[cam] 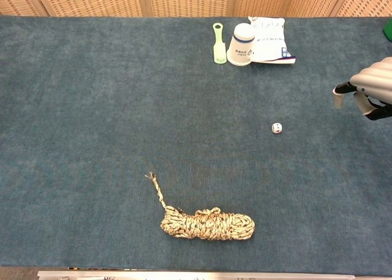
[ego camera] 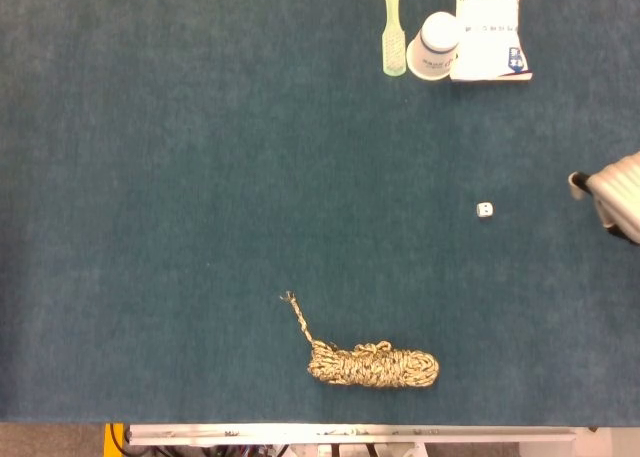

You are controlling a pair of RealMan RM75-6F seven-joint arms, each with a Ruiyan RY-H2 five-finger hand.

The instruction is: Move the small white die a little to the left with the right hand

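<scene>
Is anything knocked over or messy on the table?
The white paper cup stands upside down between the pale green brush and the white packet. The small white die and beige rope bundle look fine.

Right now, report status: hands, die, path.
Right hand at right table edge, holding nothing, short of the die. Left hand not in view. Die untouched on the cloth. Nothing between hand and die; rope bundle well off.
</scene>
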